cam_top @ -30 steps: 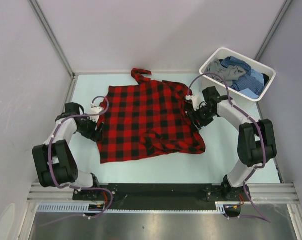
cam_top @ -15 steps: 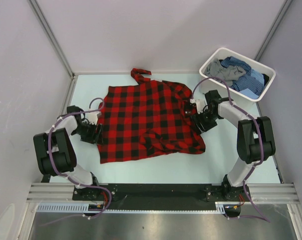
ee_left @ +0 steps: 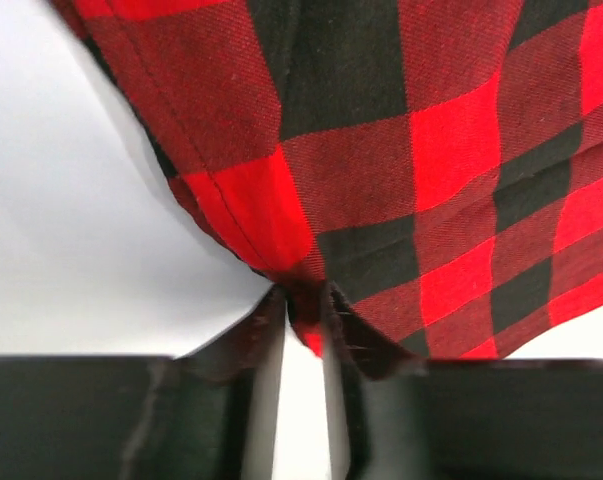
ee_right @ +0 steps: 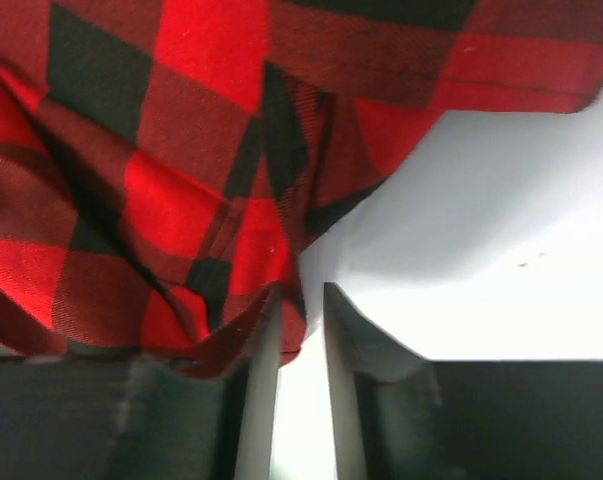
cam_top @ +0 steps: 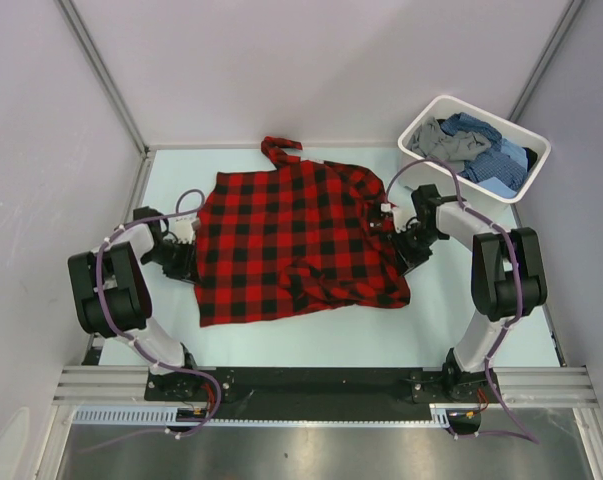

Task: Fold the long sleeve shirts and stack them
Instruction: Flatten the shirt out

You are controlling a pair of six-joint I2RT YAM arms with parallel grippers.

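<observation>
The red-and-black check shirt (cam_top: 296, 235) lies spread flat on the table, one end of it bunched at the back (cam_top: 279, 150). My left gripper (cam_top: 186, 258) is at its left edge. In the left wrist view the jaws (ee_left: 303, 300) are closing on a pinch of that shirt's hem (ee_left: 411, 150). My right gripper (cam_top: 389, 235) is at the shirt's right edge. In the right wrist view its jaws (ee_right: 301, 300) stand narrow. The cloth (ee_right: 181, 150) drapes over the left finger (ee_right: 261, 340), and a thin gap shows beside the right one.
A white tub (cam_top: 529, 138) sits at the back right, holding blue check shirts (cam_top: 496, 165) and a grey one (cam_top: 443, 140). Walls close in on the left, back and right. Both arm bases stand on the rail at the near edge.
Both grippers have slid in low against the shirt's side edges and their jaws have narrowed from wide open. The left is about to take hold of the hem. The shirt has not moved.
</observation>
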